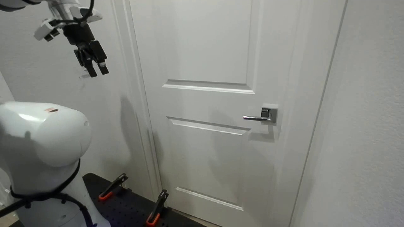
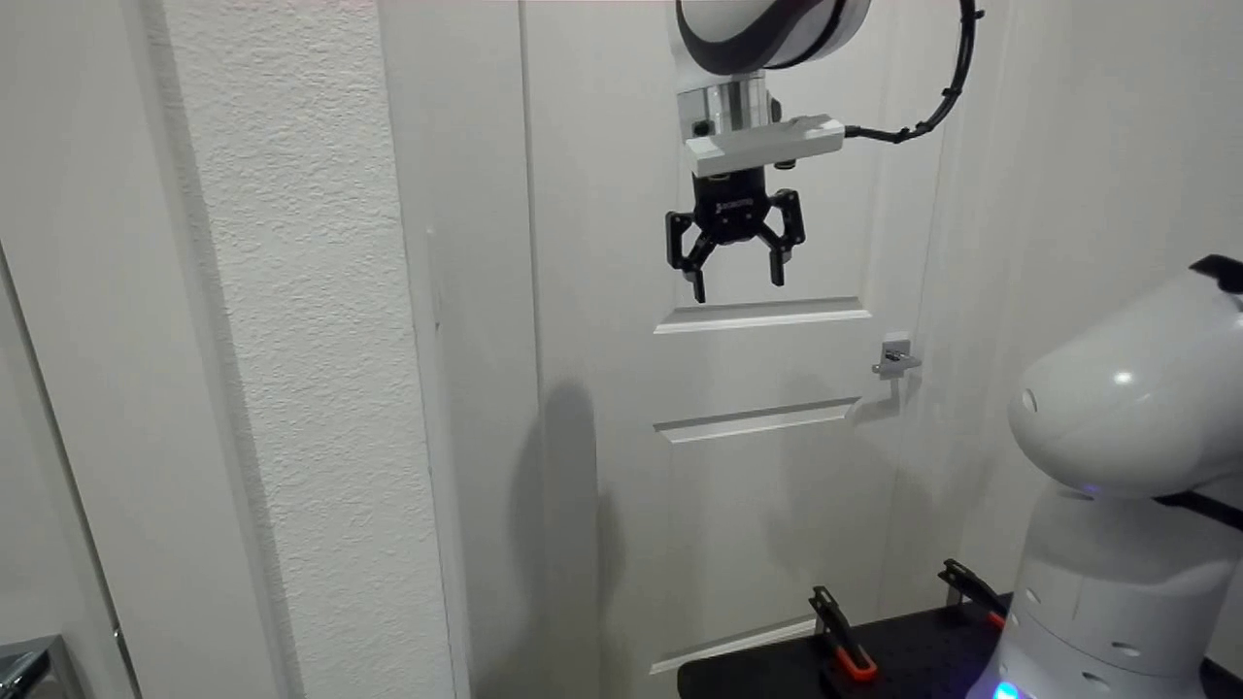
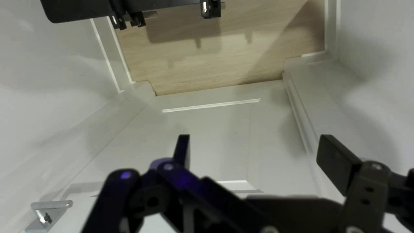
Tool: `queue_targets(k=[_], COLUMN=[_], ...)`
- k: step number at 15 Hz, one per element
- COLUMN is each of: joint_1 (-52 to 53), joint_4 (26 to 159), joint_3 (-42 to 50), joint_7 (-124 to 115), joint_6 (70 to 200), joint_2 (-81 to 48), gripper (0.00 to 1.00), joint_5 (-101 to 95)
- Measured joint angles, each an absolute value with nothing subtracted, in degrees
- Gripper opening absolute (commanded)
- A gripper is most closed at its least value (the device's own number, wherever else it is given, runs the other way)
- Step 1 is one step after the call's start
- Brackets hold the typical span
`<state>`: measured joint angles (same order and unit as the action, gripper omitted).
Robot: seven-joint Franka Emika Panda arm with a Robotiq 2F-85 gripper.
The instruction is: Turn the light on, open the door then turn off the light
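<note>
The tool [image 2: 738, 284] hangs in mid-air at the end of the arm [image 1: 44, 135], its jaws wide apart with nothing between them; in the wrist view the two fingers [image 3: 336, 158] stand at either side of the gap, with the white door [image 3: 207, 129] beyond it. They touch nothing that can be made out.

Just beside the fingers in an exterior view, a small pale patch [image 1: 84, 76] shows on the side wall [image 1: 56, 78]. It is partly hidden, and whether it is the light switch cannot be told. No lamp is in view, so whether the light is on is unclear too.

Farther out, well apart from the tool, is the silver lever handle [image 1: 264, 118]. In both exterior views it sits lower than the tool and to the right in the picture; in the wrist view it shows at the bottom left. Its long axis is roughly level and runs along the door's face, the free end pointing in toward the middle of the door, which looks shut.

If opening the door comes next, which is a guess, the tool has to travel sideways toward that lever and down. The fingers spread in about the direction the lever runs, so gripping across it would probably need a wrist turn; pressing from above might not.

Lowest, the black worktop [image 1: 132, 208] carries two clamps [image 1: 157, 208].
</note>
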<state>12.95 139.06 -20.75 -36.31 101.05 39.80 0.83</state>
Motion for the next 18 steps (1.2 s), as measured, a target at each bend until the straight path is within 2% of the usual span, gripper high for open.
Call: queue_targets(k=[6,13,18], joint_1=[10.52,10.16,4.69], joint_4=[145.19,145.33,145.33], joint_3=[-20.28,-20.72,-23.22], joint_7=[-36.31,-36.30,-40.68], joint_6=[101.08,101.20,105.17], joint_2=[48.02,48.18,47.20], gripper=[1.00,1.00,1.00], joint_5=[0.45,0.47,-0.75])
